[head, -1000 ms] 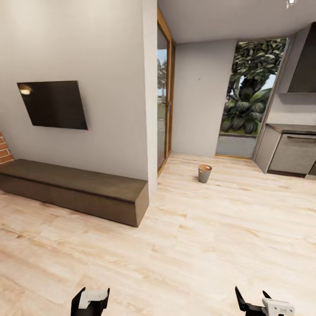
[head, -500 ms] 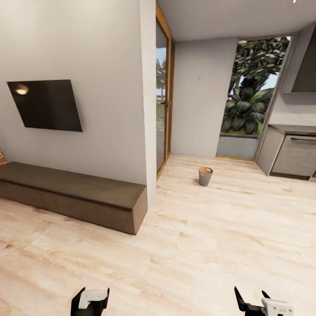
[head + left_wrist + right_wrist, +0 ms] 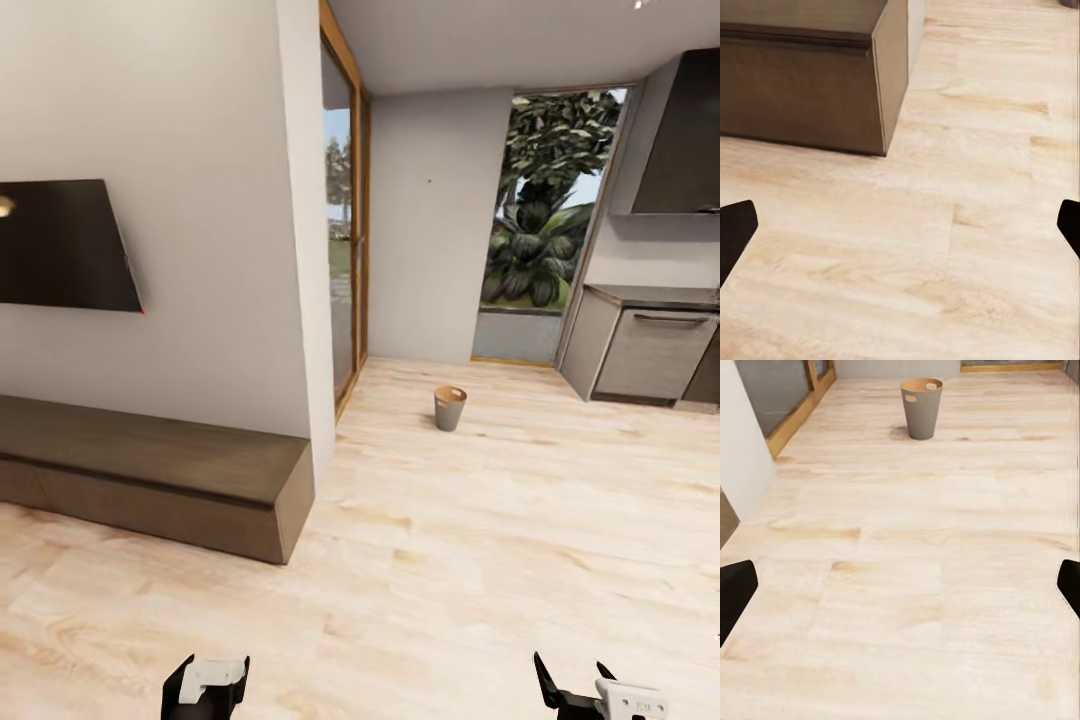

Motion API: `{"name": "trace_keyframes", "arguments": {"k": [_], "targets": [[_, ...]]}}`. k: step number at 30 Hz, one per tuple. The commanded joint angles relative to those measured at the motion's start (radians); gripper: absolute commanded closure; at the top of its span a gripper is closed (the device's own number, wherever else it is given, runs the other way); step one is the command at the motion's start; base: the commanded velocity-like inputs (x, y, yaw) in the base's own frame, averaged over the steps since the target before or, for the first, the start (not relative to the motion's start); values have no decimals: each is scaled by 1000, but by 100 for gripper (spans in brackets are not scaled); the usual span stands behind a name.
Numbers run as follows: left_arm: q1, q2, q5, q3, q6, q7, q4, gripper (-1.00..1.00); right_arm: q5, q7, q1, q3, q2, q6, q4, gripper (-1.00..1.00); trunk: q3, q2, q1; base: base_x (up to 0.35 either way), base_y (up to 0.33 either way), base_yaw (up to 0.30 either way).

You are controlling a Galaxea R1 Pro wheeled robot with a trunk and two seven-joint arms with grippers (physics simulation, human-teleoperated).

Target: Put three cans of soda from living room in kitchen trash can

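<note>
The tash can is a small grey tapered bin with a brown inside. It stands upright on the light wood floor ahead, a little right of the wall corner, and it also sits far ahead of the right gripper in the right wrist view. My left gripper and right gripper hang low at the near edge of the head view. Both are open, with only bare floor between the black fingertips. The cans of soda are out of view.
A long dark wooden bench runs along the left wall under a black TV, and its end shows near the left gripper. A wall corner and glass door stand ahead left. Grey kitchen cabinets are at the right.
The whole view has slid left as the camera moved forward and turned right; the bench and TV sit further left. Both grippers hold the same pose.
</note>
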Motion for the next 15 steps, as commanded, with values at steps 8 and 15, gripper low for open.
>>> {"name": "trace_keyframes", "arguments": {"k": [8, 15], "targets": [[0, 0, 0, 0, 0, 0, 0, -100, 0, -1, 0, -1, 0, 0, 0, -100, 6, 0, 0, 296, -95, -221], [0, 0, 0, 0, 0, 0, 0, -100, 0, -3, 0, 0, 0, 0, 0, -100, 10, 0, 0, 281, -152, -175]]}}
